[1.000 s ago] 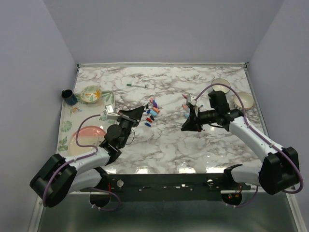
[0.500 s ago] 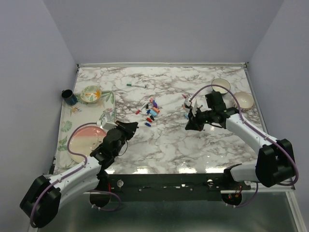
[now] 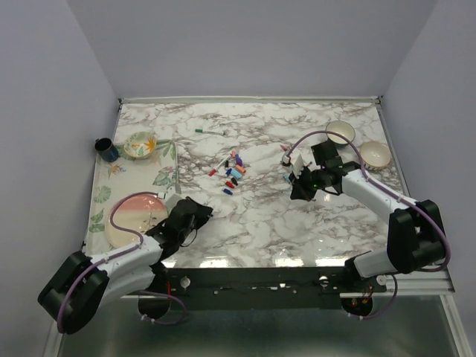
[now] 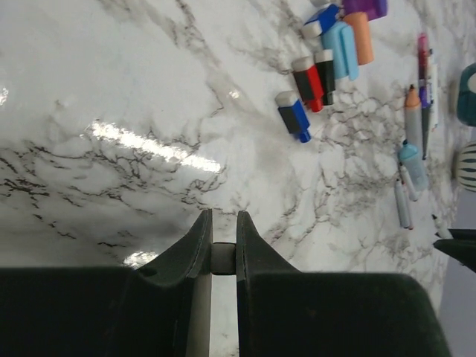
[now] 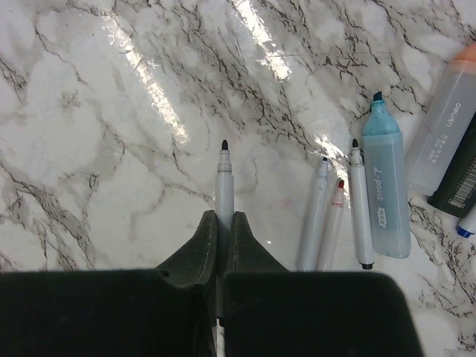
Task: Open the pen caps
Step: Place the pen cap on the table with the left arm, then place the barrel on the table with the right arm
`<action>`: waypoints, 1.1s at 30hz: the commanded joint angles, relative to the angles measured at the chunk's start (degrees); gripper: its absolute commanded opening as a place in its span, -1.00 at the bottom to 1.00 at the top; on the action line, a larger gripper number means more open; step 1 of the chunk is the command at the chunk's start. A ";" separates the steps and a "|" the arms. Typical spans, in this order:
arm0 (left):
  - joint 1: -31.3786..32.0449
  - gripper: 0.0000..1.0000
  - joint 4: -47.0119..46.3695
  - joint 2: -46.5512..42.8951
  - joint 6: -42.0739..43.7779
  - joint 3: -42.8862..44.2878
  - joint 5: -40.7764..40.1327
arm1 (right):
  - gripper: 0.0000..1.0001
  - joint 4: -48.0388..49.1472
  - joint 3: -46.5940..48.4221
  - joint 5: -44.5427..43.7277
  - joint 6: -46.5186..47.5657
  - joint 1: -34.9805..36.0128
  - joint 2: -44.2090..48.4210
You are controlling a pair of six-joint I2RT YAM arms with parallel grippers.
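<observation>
Several loose pen caps [image 3: 232, 172] in blue, red, black, orange and purple lie mid-table; the left wrist view shows them ahead as a blue cap [image 4: 294, 115], a red cap [image 4: 307, 74] and an orange cap [image 4: 362, 33]. My left gripper [image 3: 197, 216] hovers low near the front left, well short of them, shut [image 4: 223, 223] on a small pale stubby cap [image 4: 223, 259] seen end-on. My right gripper [image 3: 297, 192] is shut [image 5: 224, 217] on an uncapped white pen [image 5: 224, 182] with a black tip, pointing down at the marble.
Uncapped pens [image 5: 359, 201] and a teal marker [image 5: 387, 178] lie just beyond my right gripper. A green pen [image 3: 210, 132] lies further back. A pink plate [image 3: 130, 212], a floral bowl [image 3: 139, 143] and a dark cup [image 3: 105, 149] stand left; two bowls [image 3: 374, 154] stand right.
My left arm has drawn back toward the front left, away from the cap pile. My right gripper has come down with its pen.
</observation>
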State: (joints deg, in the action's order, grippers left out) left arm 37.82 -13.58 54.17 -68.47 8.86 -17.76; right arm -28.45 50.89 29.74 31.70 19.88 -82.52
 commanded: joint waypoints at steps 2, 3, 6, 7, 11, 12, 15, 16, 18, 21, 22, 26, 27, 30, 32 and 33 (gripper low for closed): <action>-0.38 -0.96 -3.72 8.57 2.02 2.65 2.46 | -0.94 -1.00 1.75 -2.05 0.38 0.07 -0.62; -0.30 -0.95 -5.12 9.89 2.46 3.78 2.90 | -0.94 -1.08 1.84 -2.22 0.46 0.07 -0.71; -0.38 -0.92 -7.24 15.51 2.81 6.94 2.73 | -0.94 -1.17 1.84 -2.23 0.46 0.07 -0.80; -0.47 -0.91 -7.68 18.31 2.90 7.91 2.73 | -0.94 -1.17 1.93 -2.40 0.55 0.07 -0.97; -0.91 -0.77 -9.44 25.09 2.99 12.40 3.25 | -0.94 -1.35 2.02 -2.58 0.55 -0.01 -0.98; -1.00 -0.74 -9.70 26.24 2.99 13.97 3.34 | -0.94 -1.35 1.93 -2.67 0.55 0.07 -0.89; -1.70 -0.47 -10.06 29.49 2.20 15.83 3.26 | -0.93 -1.17 1.93 -3.02 0.55 0.07 -0.80; -2.22 -0.40 -10.23 30.46 2.02 16.10 3.26 | -0.93 -1.35 1.93 -3.10 0.55 0.07 -0.80; -2.66 -0.22 -10.06 31.08 1.76 16.88 3.43 | -0.93 -1.35 2.02 -3.10 0.55 0.07 -0.89; -3.54 -0.01 -9.71 31.61 2.11 17.50 3.61 | -0.93 -1.35 2.19 -3.28 0.55 0.07 -0.98; -3.72 0.04 -9.53 31.87 2.20 17.77 3.70 | -0.93 -1.44 2.19 -3.46 0.55 0.07 -0.98; -5.04 0.18 -7.86 32.49 2.81 19.26 5.19 | -0.93 -1.09 2.19 -4.94 0.38 0.07 -0.98; -5.39 0.19 -7.69 32.40 3.25 19.44 5.71 | -0.93 -0.74 2.11 -5.47 0.29 0.07 -0.98; -6.09 0.22 -6.64 31.17 3.78 19.35 5.81 | -0.93 0.75 1.93 -8.63 -0.50 0.07 -0.80; -6.36 0.29 -5.67 28.98 5.18 19.18 5.28 | -0.92 1.46 1.67 -10.30 -0.94 0.07 -0.80; -6.62 0.34 -4.53 28.10 5.97 19.17 5.10 | -0.91 2.33 1.40 -12.14 -1.20 0.07 -0.89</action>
State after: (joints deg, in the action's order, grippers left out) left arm 32.18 -22.92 85.54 -65.95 27.73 -12.80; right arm -28.56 51.40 23.92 31.53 19.88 -82.94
